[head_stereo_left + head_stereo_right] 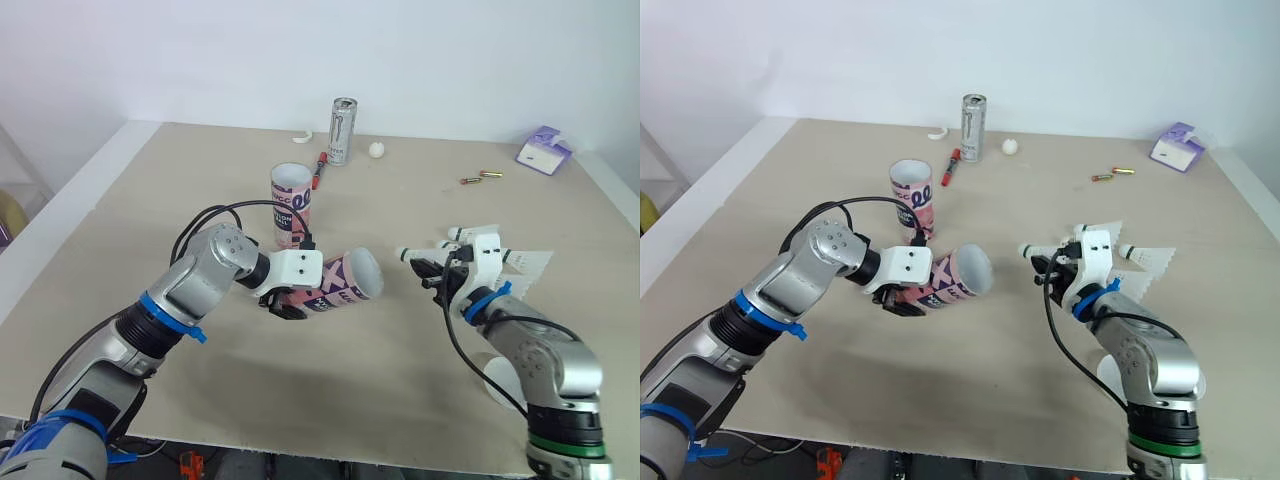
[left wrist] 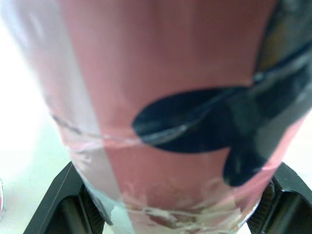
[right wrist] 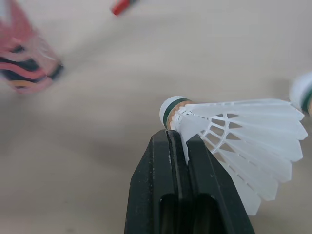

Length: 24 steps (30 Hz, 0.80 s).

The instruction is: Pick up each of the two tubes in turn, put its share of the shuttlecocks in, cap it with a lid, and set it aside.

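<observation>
**First tube in hand, nothing loaded yet**

Left eye view: my left gripper (image 1: 298, 298) is clamped on the base of the held tube (image 1: 340, 280), which is tipped on its side with its open mouth facing 3 o'clock. My right gripper (image 1: 437, 270) sits at 3 o'clock of that mouth, apart from it, pinching one shuttlecock (image 1: 408, 254). The spare shuttlecocks (image 1: 525, 262) lie on the table at 3 o'clock of that gripper. The second tube (image 1: 291, 205) stands upright and uncapped at 11 o'clock of the held one. I judge that no tube is filled, capped or set aside.

Right eye view: a white disc (image 1: 1108, 368), perhaps a lid, peeks out beside my right forearm, at 6 o'clock of the gripper.

Left wrist view: here I see both fingers (image 2: 66, 204) pressed against the tube's wall, one on each side.

Right wrist view: my fingers are nearly closed and nip the feather skirt just behind the cork. This grip is too small to judge from the head.
</observation>
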Motion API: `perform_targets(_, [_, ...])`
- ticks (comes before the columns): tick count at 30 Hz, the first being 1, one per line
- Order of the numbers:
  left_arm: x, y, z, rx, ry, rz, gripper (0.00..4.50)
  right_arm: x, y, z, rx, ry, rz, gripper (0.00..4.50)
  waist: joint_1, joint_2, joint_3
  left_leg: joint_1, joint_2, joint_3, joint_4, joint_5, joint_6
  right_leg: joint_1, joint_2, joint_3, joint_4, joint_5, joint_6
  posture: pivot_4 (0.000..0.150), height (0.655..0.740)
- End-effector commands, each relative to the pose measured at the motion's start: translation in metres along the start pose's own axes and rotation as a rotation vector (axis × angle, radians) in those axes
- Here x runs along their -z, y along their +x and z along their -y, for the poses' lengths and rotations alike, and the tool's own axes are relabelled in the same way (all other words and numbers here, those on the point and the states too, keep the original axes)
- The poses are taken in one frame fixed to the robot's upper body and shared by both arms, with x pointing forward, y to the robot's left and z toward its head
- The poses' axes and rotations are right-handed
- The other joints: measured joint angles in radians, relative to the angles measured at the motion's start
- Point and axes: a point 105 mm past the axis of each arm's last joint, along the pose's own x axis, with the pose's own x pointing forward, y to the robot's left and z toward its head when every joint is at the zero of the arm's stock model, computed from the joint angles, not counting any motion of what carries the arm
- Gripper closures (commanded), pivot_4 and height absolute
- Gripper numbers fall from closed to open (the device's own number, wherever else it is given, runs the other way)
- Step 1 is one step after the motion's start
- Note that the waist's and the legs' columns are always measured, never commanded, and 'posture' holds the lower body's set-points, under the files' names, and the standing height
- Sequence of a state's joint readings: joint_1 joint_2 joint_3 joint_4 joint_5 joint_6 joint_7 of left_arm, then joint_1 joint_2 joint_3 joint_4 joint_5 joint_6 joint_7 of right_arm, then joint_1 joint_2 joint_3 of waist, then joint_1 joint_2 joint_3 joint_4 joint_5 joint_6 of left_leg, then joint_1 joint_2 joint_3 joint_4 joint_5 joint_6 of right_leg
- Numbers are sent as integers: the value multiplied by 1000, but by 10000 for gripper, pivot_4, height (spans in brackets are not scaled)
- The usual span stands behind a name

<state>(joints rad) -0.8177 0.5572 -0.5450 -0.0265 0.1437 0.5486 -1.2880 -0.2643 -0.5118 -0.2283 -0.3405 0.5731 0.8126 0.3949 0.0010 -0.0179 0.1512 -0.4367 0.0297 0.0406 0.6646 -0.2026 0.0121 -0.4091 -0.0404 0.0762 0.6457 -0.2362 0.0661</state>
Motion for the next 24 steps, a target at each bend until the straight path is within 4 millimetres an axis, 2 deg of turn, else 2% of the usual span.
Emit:
perform_targets(1, [13,5,-2,-20,-36,-45,15031,-72,-28,-31,-189,-366,120,44417,1,1,1,0,0,0,0,0,0,0,-1,0,0,0,0,1500,7400])
perform_targets(3, [12,5,-2,-18,-38,-40,15031,-82,-45,-33,-254,-645,32,44417,4,1,1,0,-1,0,0,0,1,0,-1,-1,0,-1,1,1500,7400])
perform_targets(7, [12,7,-3,-15,-40,-38,15031,-101,-64,-51,-409,-834,18,44417,4,-3,-1,1,0,1,-2,0,0,1,-3,-2,-1,-2,1,1500,7400])
perform_targets(10, [12,8,-2,-9,-44,-36,15031,-86,-74,-74,-591,-1006,-56,44417,6,-1,0,0,0,1,-2,0,0,0,-4,-3,-1,-2,1,1500,7400])
perform_targets(14, [11,10,-2,-8,-51,-35,15031,-76,-72,-93,-682,-1031,-39,44417,6,-2,0,0,-1,0,-2,0,0,1,-5,-3,-1,-2,1,1500,7400])
perform_targets(19, [9,11,-4,-16,-52,-32,15031,-61,-60,-95,-700,-1092,-52,44417,6,-3,0,0,-3,1,0,1,1,0,-10,-5,-1,-2,1,1500,7400])
perform_targets(24, [9,10,-4,-18,-52,-33,15031,-60,-50,-97,-698,-1126,-29,44417,7,-3,0,-1,-4,2,0,1,2,-1,-12,-7,-1,-2,1,1500,7400])
